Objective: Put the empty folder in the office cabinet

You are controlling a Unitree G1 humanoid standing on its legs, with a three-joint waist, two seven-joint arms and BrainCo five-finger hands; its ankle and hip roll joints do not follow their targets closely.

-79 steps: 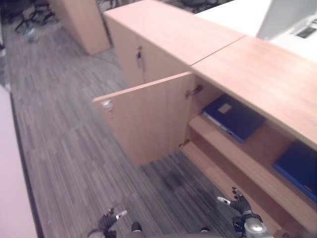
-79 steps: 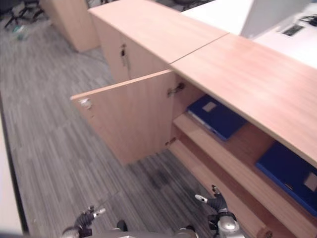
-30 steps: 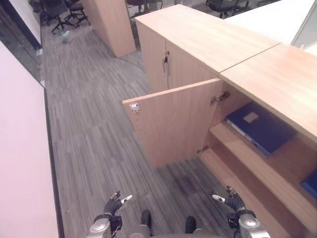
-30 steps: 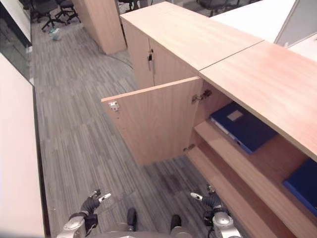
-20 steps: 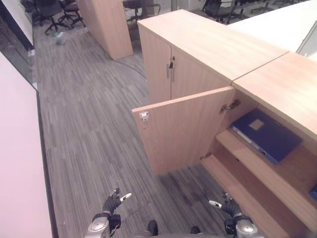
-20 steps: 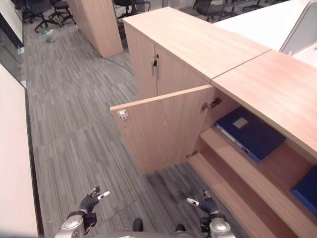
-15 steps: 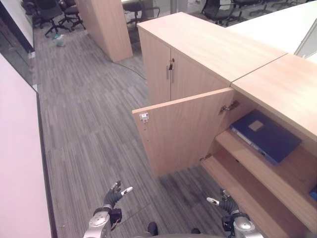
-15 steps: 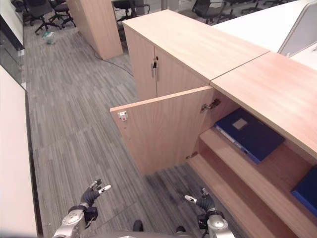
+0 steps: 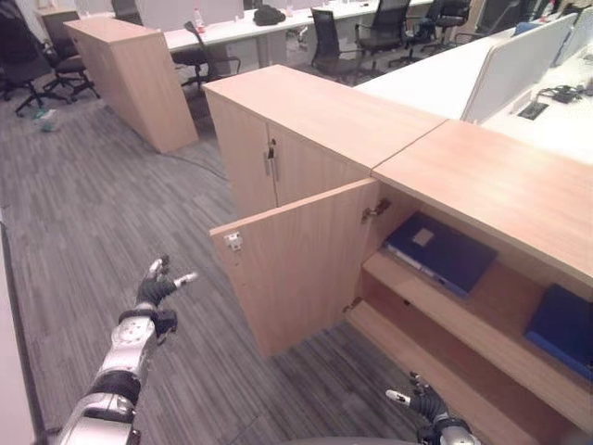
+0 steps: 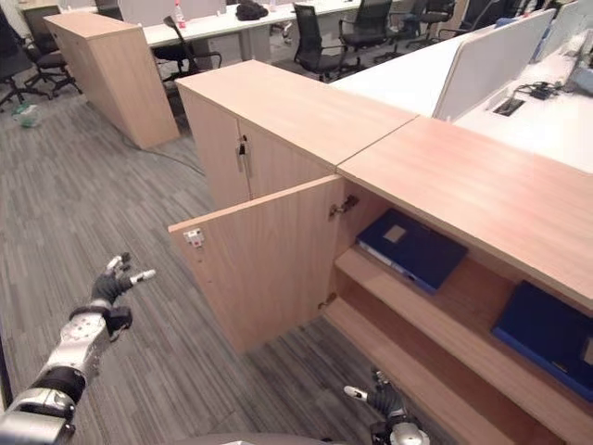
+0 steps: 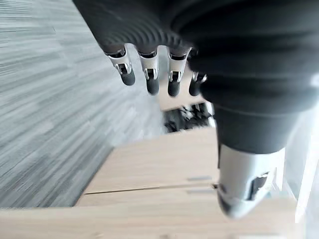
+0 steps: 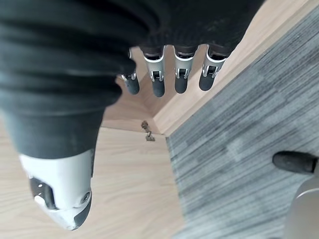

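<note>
Blue folder (image 9: 440, 252) lies flat on the shelf inside the office cabinet (image 9: 482, 199), so that job looks done. Now the left hand (image 9: 154, 290) has lifted toward the open door (image 9: 296, 264), fingers straight. Right hand (image 9: 424, 404) hangs low, fingers relaxed, holding nothing.

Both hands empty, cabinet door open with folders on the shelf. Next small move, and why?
Probably swing the left hand toward the open door to push it shut. Blue folders already lie on the cabinet shelf, and both the left and right hand hold nothing.
</note>
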